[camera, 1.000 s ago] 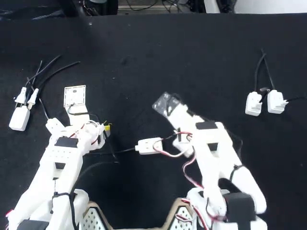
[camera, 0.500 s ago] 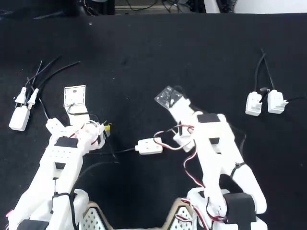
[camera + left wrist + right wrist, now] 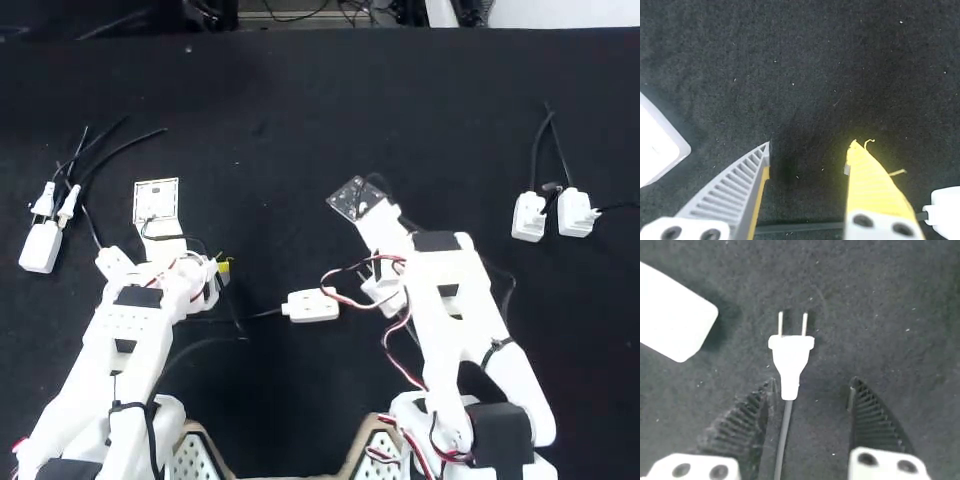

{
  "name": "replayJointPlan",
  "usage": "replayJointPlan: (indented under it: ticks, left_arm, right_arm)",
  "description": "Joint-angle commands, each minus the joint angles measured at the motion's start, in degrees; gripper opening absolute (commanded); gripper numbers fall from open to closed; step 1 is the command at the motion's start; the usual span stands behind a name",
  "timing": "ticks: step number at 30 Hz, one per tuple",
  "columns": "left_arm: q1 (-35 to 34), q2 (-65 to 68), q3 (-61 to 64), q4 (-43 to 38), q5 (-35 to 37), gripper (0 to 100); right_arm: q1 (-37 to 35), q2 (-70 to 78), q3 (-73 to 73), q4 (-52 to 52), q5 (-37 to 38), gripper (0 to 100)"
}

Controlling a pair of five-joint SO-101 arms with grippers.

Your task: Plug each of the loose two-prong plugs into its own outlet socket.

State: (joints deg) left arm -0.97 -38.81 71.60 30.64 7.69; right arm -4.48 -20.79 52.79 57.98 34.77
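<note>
Two arms stand side by side at the black table (image 3: 300,110): the left arm (image 3: 125,330) at the near left, the right arm (image 3: 450,310) nearer the middle.

In the right wrist view, the right gripper (image 3: 812,381) hangs over the cloth with its dark jaws apart. A white two-prong plug (image 3: 790,357) lies flat between them, ungripped. Its prongs point away from the gripper, its narrow tail is just beside one jaw tip, and its grey cord (image 3: 782,440) runs back under the gripper. A white block (image 3: 672,315) lies off to one side of the prongs, apart from them.

The left gripper (image 3: 810,145) also has its jaws apart, one grey and one yellow, over bare cloth and holding nothing. A white piece (image 3: 655,150) shows at one edge of that view, and a smaller white part (image 3: 942,207) sits by the yellow jaw.

From the high view, a white socket block (image 3: 312,305) lies between the two arms, with a dark cord leading toward the left arm. At the far left edge lie a first loose plug (image 3: 43,200) and a second loose plug (image 3: 69,206) on thin dark cords. A white left-edge block (image 3: 40,247) sits just beside them. At the far right, a first far block (image 3: 527,217) and a second far block (image 3: 575,212) sit side by side, with dark cords running away from them.
</note>
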Motion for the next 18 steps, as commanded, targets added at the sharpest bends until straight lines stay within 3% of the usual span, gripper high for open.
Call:
replayJointPlan:
  ticks: [1, 5, 18]
  left_arm:
    - [-0.57, -1.67, -0.22, -1.05, 0.26, 24]
    - [-0.57, -1.67, -0.22, -1.05, 0.26, 24]
    - [-0.57, -1.67, -0.40, -1.14, 0.26, 24]
  right_arm:
    - [-3.08, -1.01, -2.77, 0.62, -0.79, 20.1]
    - [-6.77, -1.01, -1.54, 0.26, -0.62, 20.4]
    - [-7.03, -0.57, 6.64, -8.97, 5.45, 20.1]
